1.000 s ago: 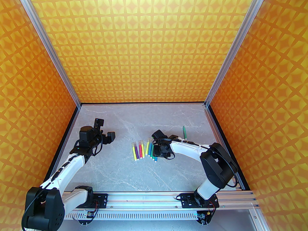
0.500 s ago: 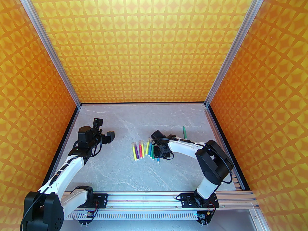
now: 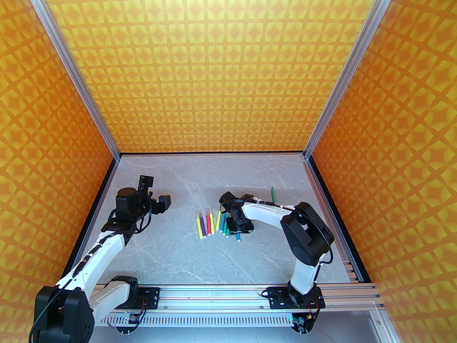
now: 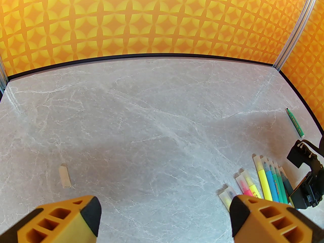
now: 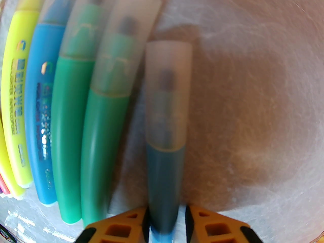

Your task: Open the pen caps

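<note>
Grey marble table (image 3: 171, 255); left gripper (image 4: 164, 219) hangs wide open, empty. Right gripper (image 5: 165, 226) straddles dark blue pen (image 5: 164, 173) barrel, cap (image 5: 167, 92) on. Can't tell if clamped.

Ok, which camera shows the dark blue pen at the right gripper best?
Right wrist view: the dark blue pen lies close up, clear cap on, between the right gripper's fingers. The top external view shows its near end; the left wrist view, a sliver.
</note>
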`<state>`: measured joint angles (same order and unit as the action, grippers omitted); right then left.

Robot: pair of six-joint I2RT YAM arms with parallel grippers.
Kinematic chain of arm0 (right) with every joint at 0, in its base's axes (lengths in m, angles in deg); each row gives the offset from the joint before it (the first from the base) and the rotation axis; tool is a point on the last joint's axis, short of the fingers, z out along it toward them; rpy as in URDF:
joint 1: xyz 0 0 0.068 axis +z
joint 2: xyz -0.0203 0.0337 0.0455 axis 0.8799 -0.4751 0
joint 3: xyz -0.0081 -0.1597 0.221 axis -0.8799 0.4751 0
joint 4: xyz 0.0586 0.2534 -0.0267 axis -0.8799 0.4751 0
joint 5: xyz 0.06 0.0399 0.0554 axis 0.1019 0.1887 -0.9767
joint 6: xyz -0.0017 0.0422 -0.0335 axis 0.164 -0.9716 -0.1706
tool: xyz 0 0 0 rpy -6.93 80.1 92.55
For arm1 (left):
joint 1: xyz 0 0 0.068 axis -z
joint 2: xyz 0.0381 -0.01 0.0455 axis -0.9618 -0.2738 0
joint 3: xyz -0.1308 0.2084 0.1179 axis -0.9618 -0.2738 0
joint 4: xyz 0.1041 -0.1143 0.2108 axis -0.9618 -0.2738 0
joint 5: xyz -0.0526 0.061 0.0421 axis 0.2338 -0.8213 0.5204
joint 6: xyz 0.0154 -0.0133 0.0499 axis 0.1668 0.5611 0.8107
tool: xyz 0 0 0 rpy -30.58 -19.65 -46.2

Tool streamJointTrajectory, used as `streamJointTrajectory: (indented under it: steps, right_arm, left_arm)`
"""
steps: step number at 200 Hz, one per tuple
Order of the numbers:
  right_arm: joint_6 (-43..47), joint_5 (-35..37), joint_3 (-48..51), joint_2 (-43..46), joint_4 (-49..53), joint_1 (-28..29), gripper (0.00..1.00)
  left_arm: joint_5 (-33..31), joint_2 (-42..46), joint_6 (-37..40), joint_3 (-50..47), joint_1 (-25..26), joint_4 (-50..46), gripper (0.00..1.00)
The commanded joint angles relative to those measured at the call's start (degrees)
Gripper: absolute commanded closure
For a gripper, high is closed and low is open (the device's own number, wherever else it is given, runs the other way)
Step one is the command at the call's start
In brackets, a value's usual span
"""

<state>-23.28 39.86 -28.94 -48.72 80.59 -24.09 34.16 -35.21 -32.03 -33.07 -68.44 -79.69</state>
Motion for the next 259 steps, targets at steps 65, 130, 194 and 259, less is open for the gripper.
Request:
streamJointTrajectory:
  steps: [65, 130, 194, 259]
  right_arm:
    - [1.6, 4.5, 1.0, -5.2, -0.9, -0.2, 0.77]
    - [1.5, 5.1, 2.6, -3.9, -2.1, -0.2, 0.90]
    - [2.5, 11.2, 2.5, 4.1, 1.1, -0.2, 1.00]
    - [11.9, 4.2, 6.2, 17.2, -7.4, -0.1, 1.00]
  left_arm:
    - [-0.4, 0.8, 0.6, 0.0, 0.7, -1.5, 0.12]
    - [-0.4, 0.5, 1.2, 0.3, 1.6, -2.0, 0.12]
    - [-0.3, -1.2, 0.8, 2.6, 4.3, -3.8, 0.13]
    - [4.5, -5.5, -1.9, 5.5, 7.4, -5.4, 0.15]
